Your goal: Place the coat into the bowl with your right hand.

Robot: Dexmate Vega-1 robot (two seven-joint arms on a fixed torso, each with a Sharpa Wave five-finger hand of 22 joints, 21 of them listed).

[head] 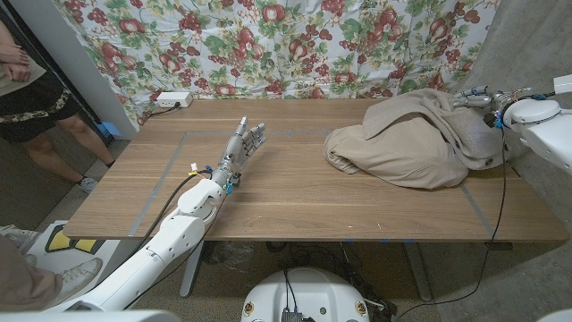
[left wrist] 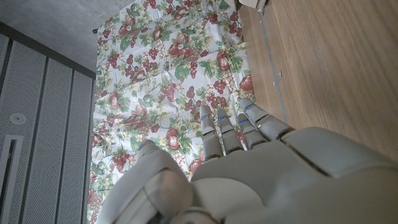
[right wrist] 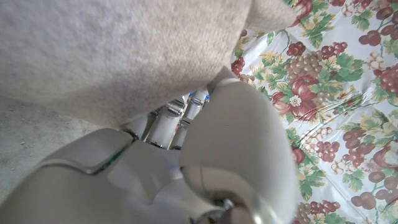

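Gathering the coat [head: 407,143] well means taking a deep fold of cloth, not a thin edge, so it lifts whole instead of trailing; that is my judgement. One coat lies heaped on the right side of the table [head: 295,192], and my right hand [right wrist: 205,168] is pushed in against it at its far right end. My fingers [right wrist: 165,124] reach under the fabric, but I cannot tell whether they have closed on it. My left hand [head: 241,148] waits apart on the left, fingers straight and spread, holding nothing. I count one coat, one table, and I see no bowl.
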